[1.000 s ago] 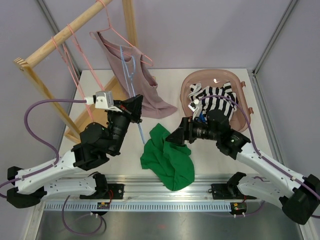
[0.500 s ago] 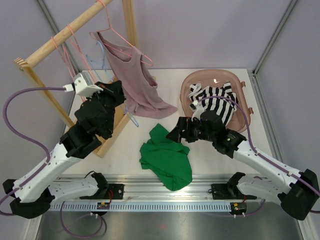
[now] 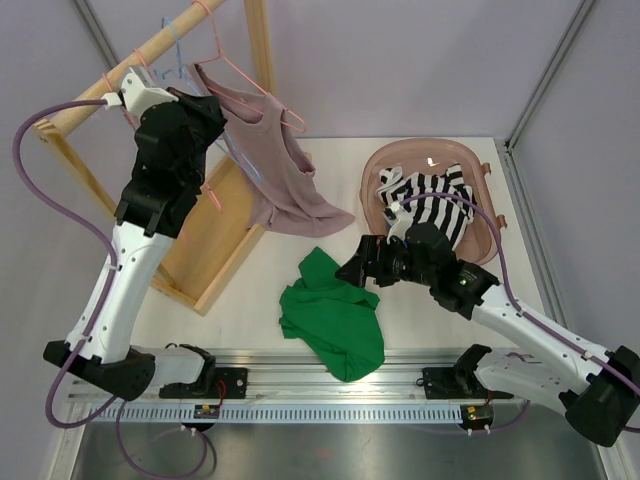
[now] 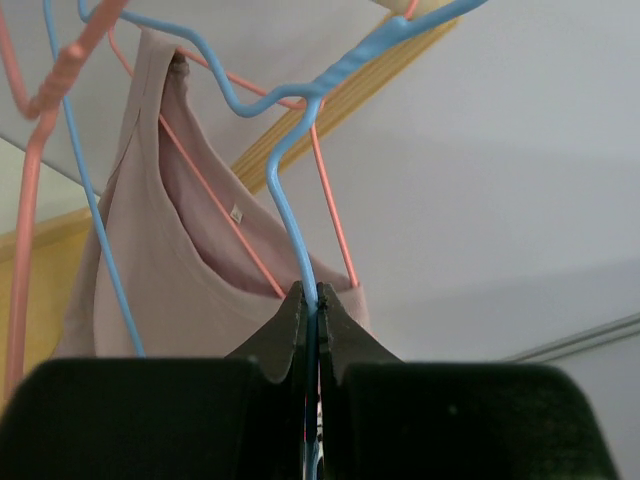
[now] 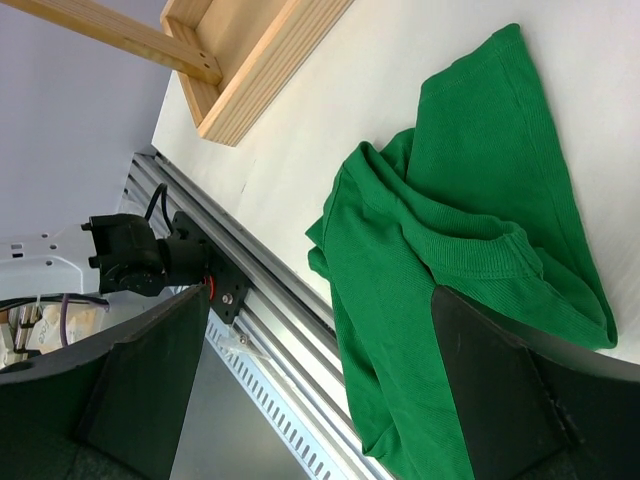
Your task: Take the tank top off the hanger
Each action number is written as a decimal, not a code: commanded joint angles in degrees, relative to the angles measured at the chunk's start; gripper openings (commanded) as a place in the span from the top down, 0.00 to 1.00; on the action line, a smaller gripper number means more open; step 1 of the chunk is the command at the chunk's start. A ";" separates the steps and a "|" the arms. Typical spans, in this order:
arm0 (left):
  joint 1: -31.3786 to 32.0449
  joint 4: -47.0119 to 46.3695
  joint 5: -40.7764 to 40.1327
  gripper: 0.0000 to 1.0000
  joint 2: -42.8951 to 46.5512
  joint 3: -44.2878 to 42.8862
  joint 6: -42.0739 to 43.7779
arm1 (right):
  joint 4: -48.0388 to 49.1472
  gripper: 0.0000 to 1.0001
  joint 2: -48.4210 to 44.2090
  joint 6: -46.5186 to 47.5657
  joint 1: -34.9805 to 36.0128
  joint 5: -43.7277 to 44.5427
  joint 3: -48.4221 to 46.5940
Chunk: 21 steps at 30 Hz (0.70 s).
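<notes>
The left tool [image 4: 311,292] is clenching a blue hanger [image 4: 360,64] by the wooden rack [image 3: 90,92]; the right tool [image 5: 320,292] is gaping, released, over the green tank top [image 3: 335,312] lying crumpled on the tabletop [image 3: 250,300].

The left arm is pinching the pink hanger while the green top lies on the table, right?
Not quite: the left gripper pinches the blue hanger, not the pink one, as the left wrist view shows. The green top does lie on the table.

L arm up high, L claw [image 4: 310,300] pinched tight, R arm low, R claw [image 5: 320,375] spread wide
</notes>
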<state>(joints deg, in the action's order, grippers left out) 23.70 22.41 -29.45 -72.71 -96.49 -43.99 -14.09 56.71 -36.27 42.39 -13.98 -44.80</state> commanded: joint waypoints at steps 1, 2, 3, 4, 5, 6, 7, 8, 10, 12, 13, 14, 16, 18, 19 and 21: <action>-3.39 -0.18 6.25 1.00 -2.35 -4.23 -2.07 | 0.98 0.01 -1.51 0.59 0.41 1.15 -0.56; -4.71 -0.09 6.60 1.00 -2.87 -4.41 -2.76 | 1.34 0.00 -1.51 0.50 0.41 1.15 -0.21; -5.15 0.17 6.95 1.00 -3.75 -4.50 -3.29 | 1.60 0.00 -1.43 0.33 0.50 0.97 0.49; -5.68 0.78 7.21 1.00 -4.02 -4.24 -3.99 | 1.69 0.00 -1.25 0.15 0.41 0.80 0.67; -6.47 0.79 7.56 1.00 -4.20 -3.63 -5.22 | 1.87 0.00 -1.07 0.15 0.41 0.71 0.76; -6.65 0.61 7.57 1.00 -3.68 -1.44 -5.67 | 1.96 0.01 -0.64 0.24 0.41 0.62 1.02; -6.74 0.00 7.48 1.00 -2.97 -0.03 -6.02 | 2.22 0.01 -0.46 0.41 0.41 0.10 1.03; -6.74 -1.22 7.48 1.00 -2.36 1.46 -6.81 | 2.22 0.00 -0.11 0.50 0.50 0.00 1.03; -6.74 -2.02 6.52 1.00 -0.69 5.86 -7.78 | 2.13 0.01 1.03 1.28 0.50 -0.26 0.85; -6.74 -3.08 6.51 1.00 0.11 7.80 -8.22 | 1.52 0.01 2.87 1.64 0.41 0.35 0.24; -6.74 -3.08 6.69 1.00 0.28 8.33 -8.22 | 0.39 0.00 3.58 1.90 0.85 1.57 -0.03; -6.74 -2.90 6.86 1.00 0.29 8.33 -8.05 | -0.49 0.00 4.46 2.25 1.20 2.54 -0.46; -6.74 -2.82 7.04 0.95 0.55 8.42 -8.04 | -2.86 0.01 7.18 2.70 2.95 6.04 -1.61; -6.74 -2.81 7.30 0.82 0.99 8.60 -7.87 | -4.27 0.01 9.98 2.96 4.62 8.43 -2.57; -6.65 -2.81 7.39 0.72 1.42 8.94 -7.96 | -4.63 0.01 10.87 2.87 6.28 11.05 -2.84; -6.74 -3.16 8.35 0.44 2.92 9.91 -8.04 | -5.51 0.00 13.85 2.79 7.70 13.26 -3.89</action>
<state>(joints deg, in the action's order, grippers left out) 16.97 18.92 -22.92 -72.03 -87.77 -50.68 -17.61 67.77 -34.68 47.68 -7.42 -45.12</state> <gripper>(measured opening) 0.502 0.993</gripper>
